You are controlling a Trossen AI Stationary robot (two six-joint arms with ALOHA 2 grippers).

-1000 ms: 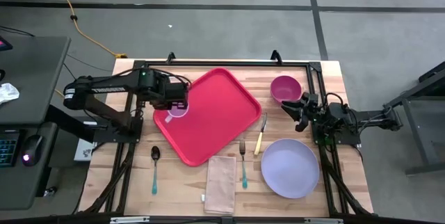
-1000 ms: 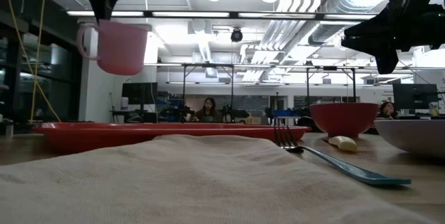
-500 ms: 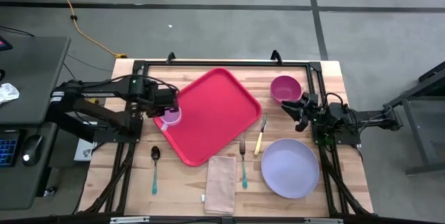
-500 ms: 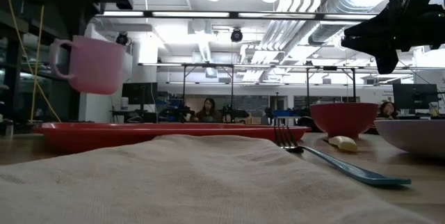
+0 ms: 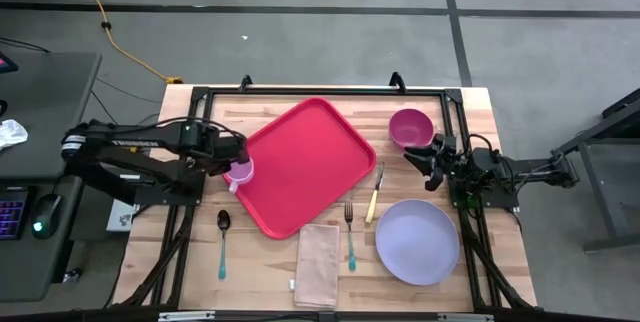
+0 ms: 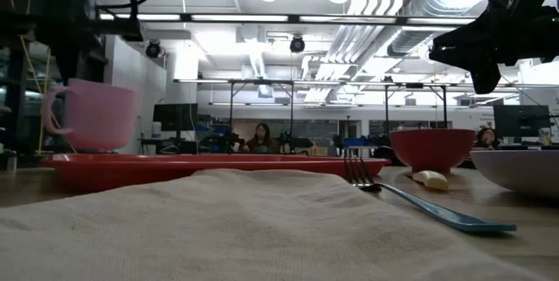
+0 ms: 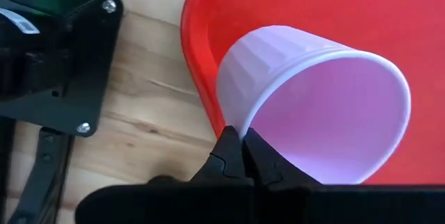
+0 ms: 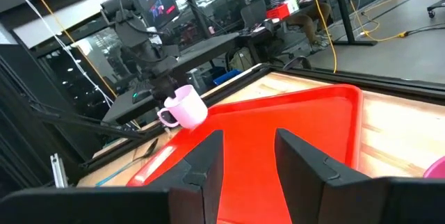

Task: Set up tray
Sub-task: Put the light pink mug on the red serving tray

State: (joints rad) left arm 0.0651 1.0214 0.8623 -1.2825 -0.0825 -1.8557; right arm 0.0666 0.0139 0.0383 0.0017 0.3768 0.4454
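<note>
The red tray [image 5: 305,167] lies slantwise on the table's middle. A pale pink cup with a handle [image 5: 241,171] sits upright at the tray's left corner, over its rim [image 7: 198,78]. In the low view the cup [image 6: 94,115] has its base level with the tray's rim [image 6: 131,160]; whether it rests there I cannot tell. My left gripper [image 5: 232,167] is shut on the cup. My right gripper [image 5: 428,159] is partly open and hovers above the table's right side, beside the magenta bowl [image 5: 410,127], with its fingers a little apart in its wrist view [image 8: 247,151]. My left gripper [image 7: 241,151] pinches the cup's rim [image 7: 245,121], one finger inside the cup and one outside against the wall. The fingers come from above, pointing down, on the side toward the table's left. The cup stays upright, its mouth open upward.
A lavender plate [image 5: 417,241] lies at the near right. A yellow-handled knife [image 5: 374,198] and a teal fork [image 5: 349,234] lie between tray and plate. A beige napkin [image 5: 318,265] is near the front edge, and a teal spoon [image 5: 222,244] at the near left.
My left gripper has carried the cup toward the table's left edge and down, from above the tray's left part to its left corner. The cup has stayed upright and now stands level with the tray's rim. The gripper has stayed shut on the cup.
</note>
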